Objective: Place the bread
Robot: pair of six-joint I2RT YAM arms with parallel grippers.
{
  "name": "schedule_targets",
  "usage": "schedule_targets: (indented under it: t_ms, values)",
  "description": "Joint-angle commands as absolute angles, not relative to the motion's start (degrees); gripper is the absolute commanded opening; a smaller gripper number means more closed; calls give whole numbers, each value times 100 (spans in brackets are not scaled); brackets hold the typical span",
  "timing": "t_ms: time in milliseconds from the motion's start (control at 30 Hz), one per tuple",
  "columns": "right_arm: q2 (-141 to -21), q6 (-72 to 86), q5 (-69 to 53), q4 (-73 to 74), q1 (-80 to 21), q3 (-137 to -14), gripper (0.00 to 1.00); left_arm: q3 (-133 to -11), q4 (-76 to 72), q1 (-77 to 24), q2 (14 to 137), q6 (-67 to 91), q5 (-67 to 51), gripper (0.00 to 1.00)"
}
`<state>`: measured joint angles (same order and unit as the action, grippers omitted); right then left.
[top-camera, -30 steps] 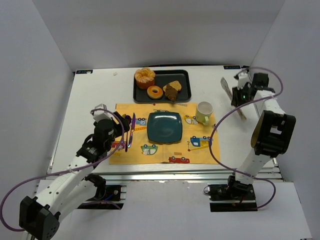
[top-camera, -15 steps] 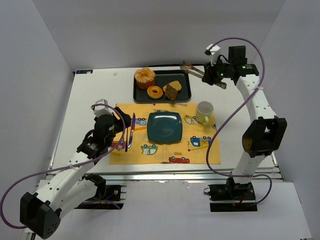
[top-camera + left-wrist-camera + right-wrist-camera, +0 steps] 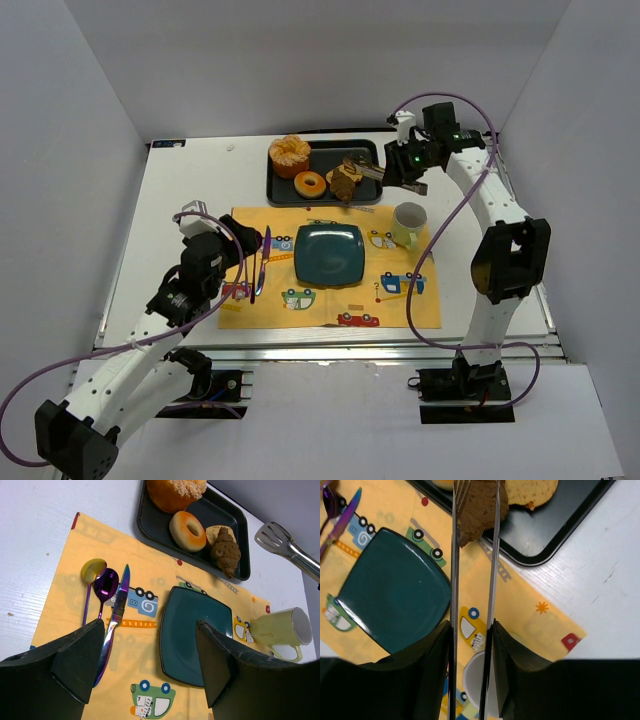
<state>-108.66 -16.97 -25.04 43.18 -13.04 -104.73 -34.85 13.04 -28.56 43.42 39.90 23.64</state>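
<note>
A black tray (image 3: 374, 160) at the back holds a round sugared bun (image 3: 289, 154), a donut (image 3: 310, 184), a flat bread slice (image 3: 351, 169) and a brown croissant (image 3: 343, 183). My right gripper (image 3: 402, 166) is shut on metal tongs (image 3: 370, 172). In the right wrist view the tongs (image 3: 454, 580) pass between my fingers, and their tips straddle the croissant (image 3: 477, 507) at the tray's (image 3: 560, 527) front edge. A teal square plate (image 3: 329, 254) lies on the yellow placemat (image 3: 330, 305). My left gripper (image 3: 149, 625) is open and empty above the placemat, left of the plate (image 3: 200, 630).
A pale green mug (image 3: 408, 225) stands right of the plate, just under the right arm. A purple knife (image 3: 117, 610) and two spoons (image 3: 102, 587) lie on the placemat's left side. White walls close in the table on three sides.
My right arm has swung with the tongs from the table's far right to the tray, and the tong tips now straddle the croissant. My left arm has barely moved.
</note>
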Motion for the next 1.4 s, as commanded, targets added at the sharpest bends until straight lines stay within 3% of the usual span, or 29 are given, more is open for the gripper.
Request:
schedule_targets:
  t_ms: [0, 200, 1367]
  values:
    - [-10863, -607, -2496, 4078, -1266, -10459, 43, -3533, 1380, -2830, 4342, 3964, 2470, 82]
    - [-11004, -124, -2794, 4008, -1266, -10319, 51, -3524, 1371, -2830, 4351, 4017, 2461, 82]
    - [-11382, 430, -2768, 3771, -1257, -10090, 58, -3568, 1318, -2830, 4562, 4052, 2461, 82]
